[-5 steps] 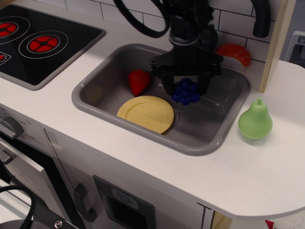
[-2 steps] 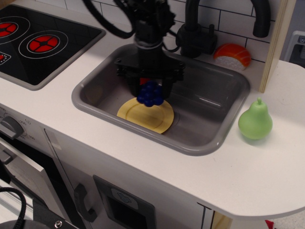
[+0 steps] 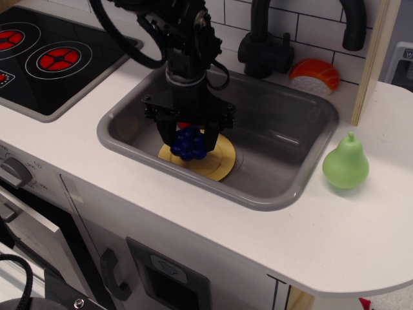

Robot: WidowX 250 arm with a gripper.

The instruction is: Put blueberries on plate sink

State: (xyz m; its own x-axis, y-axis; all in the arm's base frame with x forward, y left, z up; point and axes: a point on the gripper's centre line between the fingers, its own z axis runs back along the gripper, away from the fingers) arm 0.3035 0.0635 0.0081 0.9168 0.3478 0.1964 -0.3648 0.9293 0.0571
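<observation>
The dark-blue blueberries (image 3: 189, 143) sit between the two black fingers of my gripper (image 3: 188, 141), which is shut on them. They hang just over the left part of the pale-yellow plate (image 3: 216, 158), which lies on the floor of the grey sink (image 3: 284, 187). I cannot tell whether the berries touch the plate. The arm comes down from the top of the view and hides the plate's far-left edge. A sliver of the red strawberry (image 3: 184, 124) shows behind the gripper.
A black stovetop (image 3: 51, 58) with red rings is at the left. A black faucet (image 3: 258, 45) stands behind the sink. An orange-and-white sushi toy (image 3: 314, 74) lies at the back right. A green pear (image 3: 346, 165) stands on the white counter (image 3: 271, 239) to the right.
My gripper has carried the blueberries from the sink's middle-right leftward and toward the front, over the plate. It now covers most of the strawberry.
</observation>
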